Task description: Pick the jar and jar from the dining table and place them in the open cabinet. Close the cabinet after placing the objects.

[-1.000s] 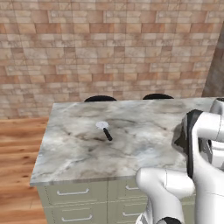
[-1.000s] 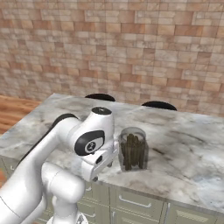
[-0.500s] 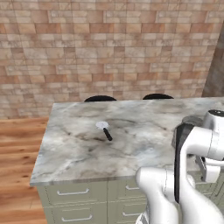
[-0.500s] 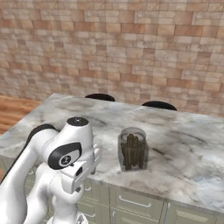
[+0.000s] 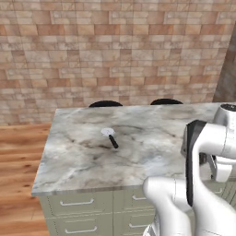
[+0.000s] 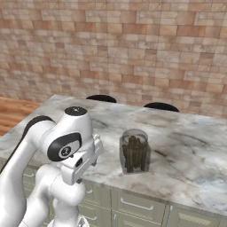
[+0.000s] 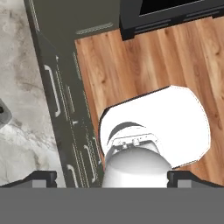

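Grey-veined white marble forms the top of the dining table (image 6: pixel 190 146), the surface carrying the task's things. One clear glass jar (image 6: pixel 134 151) with dark brown upright sticks stands upright near the surface's near edge, just right of the arm's wrist in the right base view. A second jar cannot be confirmed on the surface. A small white-headed utensil (image 5: pixel 110 136) with a black handle lies well apart, toward the left of the surface in the left base view.

The hand (image 7: pixel 112 177) is released, its two dark tips set wide with nothing between them. It points down over the wooden floor (image 7: pixel 144 61) beside the sage-green drawer fronts (image 7: pixel 65 109), away from the jar.

Assessment: no jar is grasped, and the cabinet is not identifiable from these views.

Risks:
- The folded arm sits close to the jar; a wide swing of the wrist could strike it and tip it over the near edge.
- Smooth glass may slip if gripped off-centre or too high.
- The utensil could be mistaken for a target.
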### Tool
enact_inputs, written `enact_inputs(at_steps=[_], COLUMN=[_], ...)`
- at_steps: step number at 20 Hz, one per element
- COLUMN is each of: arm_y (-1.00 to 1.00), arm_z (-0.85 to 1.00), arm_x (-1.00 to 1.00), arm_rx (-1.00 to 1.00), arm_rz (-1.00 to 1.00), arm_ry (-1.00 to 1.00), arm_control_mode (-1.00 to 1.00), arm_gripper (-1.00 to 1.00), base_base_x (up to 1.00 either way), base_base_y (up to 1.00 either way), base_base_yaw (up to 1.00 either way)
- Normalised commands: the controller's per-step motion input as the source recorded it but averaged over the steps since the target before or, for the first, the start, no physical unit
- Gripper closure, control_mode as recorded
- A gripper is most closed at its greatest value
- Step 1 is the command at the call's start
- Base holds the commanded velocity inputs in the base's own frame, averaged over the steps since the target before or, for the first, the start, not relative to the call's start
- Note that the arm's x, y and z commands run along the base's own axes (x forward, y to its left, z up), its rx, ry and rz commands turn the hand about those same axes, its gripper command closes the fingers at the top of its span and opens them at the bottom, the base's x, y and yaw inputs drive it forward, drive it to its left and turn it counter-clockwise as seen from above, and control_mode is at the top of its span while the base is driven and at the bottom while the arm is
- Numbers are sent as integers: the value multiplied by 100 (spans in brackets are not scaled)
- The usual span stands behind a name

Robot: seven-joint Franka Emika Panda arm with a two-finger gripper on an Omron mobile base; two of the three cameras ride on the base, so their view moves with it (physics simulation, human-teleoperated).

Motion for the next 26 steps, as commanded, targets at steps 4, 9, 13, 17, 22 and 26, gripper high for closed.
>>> enact_inputs(at_steps=[4,9,13,17,22,26], arm_y=[0,0,0,0,-4,-13], arm_z=[74,59,40,10,0,0], arm_x=[17,7,14,29,29,23], arm_rx=[-2,-1,-1,0,0,0], arm_rz=[-8,-12,-14,-11,-9,-10], arm_ry=[1,0,1,3,1,0], arm_control_mode=[-100,-100,-100,-100,-100,-100], arm_gripper=[-100,-100,-100,-100,-100,-100], base_base_x=[0,0,0,0,0,0], base_base_y=[0,0,0,0,0,0], base_base_yaw=[0,0,0,0,0,0])
